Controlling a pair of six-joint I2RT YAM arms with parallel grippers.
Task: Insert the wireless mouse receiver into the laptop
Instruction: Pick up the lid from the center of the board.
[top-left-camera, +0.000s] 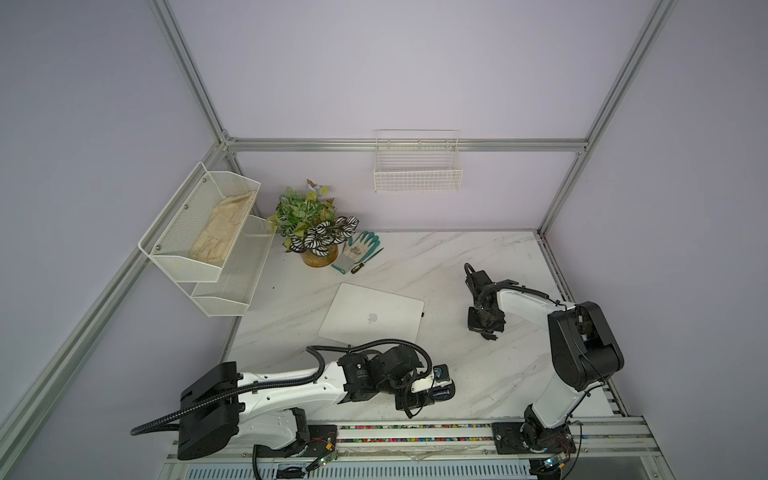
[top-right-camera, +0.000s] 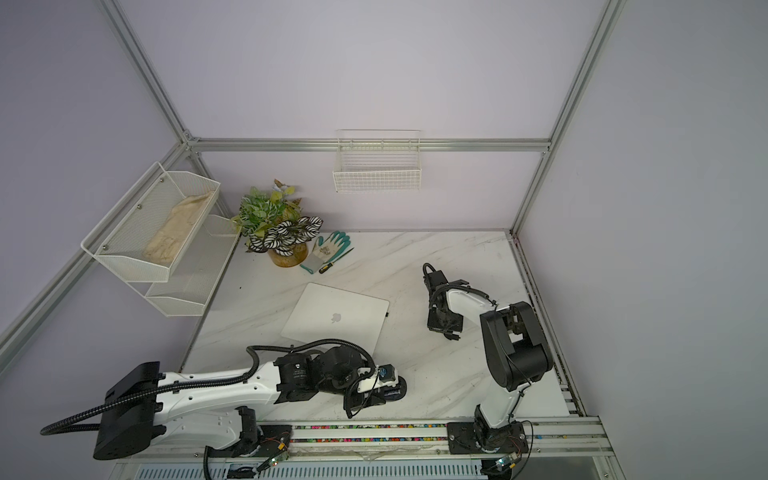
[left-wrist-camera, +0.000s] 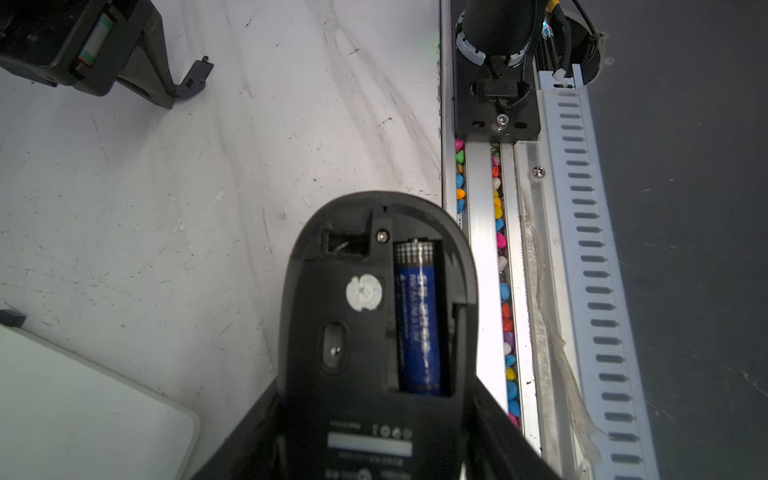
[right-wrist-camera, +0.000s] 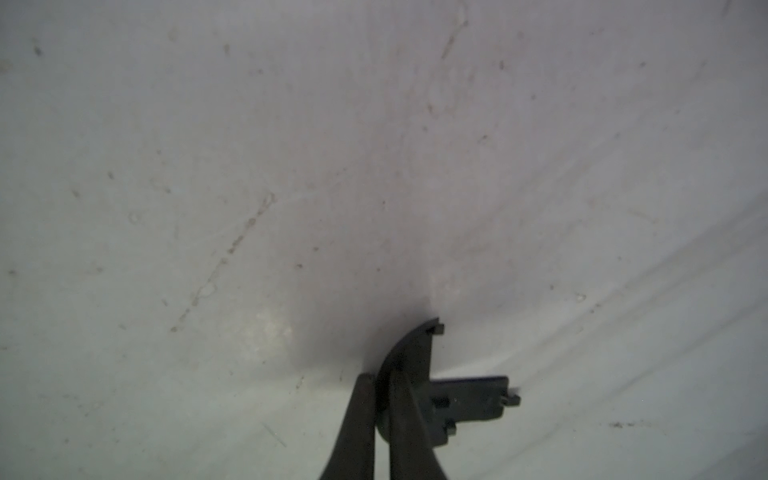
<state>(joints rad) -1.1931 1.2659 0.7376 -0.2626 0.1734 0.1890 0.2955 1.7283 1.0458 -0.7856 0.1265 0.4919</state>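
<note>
risk, receiver: the tiny black receiver (top-left-camera: 422, 314) sticks out of the laptop (top-left-camera: 353, 307) edge that faces the right arm (top-left-camera: 519, 299). Looks plugged in to me, but it's too small to say it's fully seated. If it's only half in, any bump on that edge could pop it out or bend it.
risk, laptop: the left arm (top-left-camera: 291, 386) hangs over the laptop's near edge in both top views. A sloppy swing there would probably shove the whole slab, since nothing pins it down.
risk, cover: the curved cover (right-wrist-camera: 419, 361) is pinched only by its thin rim, so I'd guess it can pivot or slip out if it catches the table (right-wrist-camera: 208, 166). Can't tell if its tip is touching down or hanging just above.
risk, battery: the mouse (left-wrist-camera: 374, 299) is belly-up with the battery (left-wrist-camera: 417, 316) bare. Tilt it too far and that could drop out.
left gripper (left-wrist-camera: 374, 386): jaws at a medium spread, clamped on the sides of the mouse, just off the laptop's near corner. The little slot (left-wrist-camera: 345, 243) next to the battery is empty.
right gripper (right-wrist-camera: 379, 380): squeezed almost flat on the cover, nothing else in it. It's low over the table, well apart from the laptop, out on the receiver's side.
</note>
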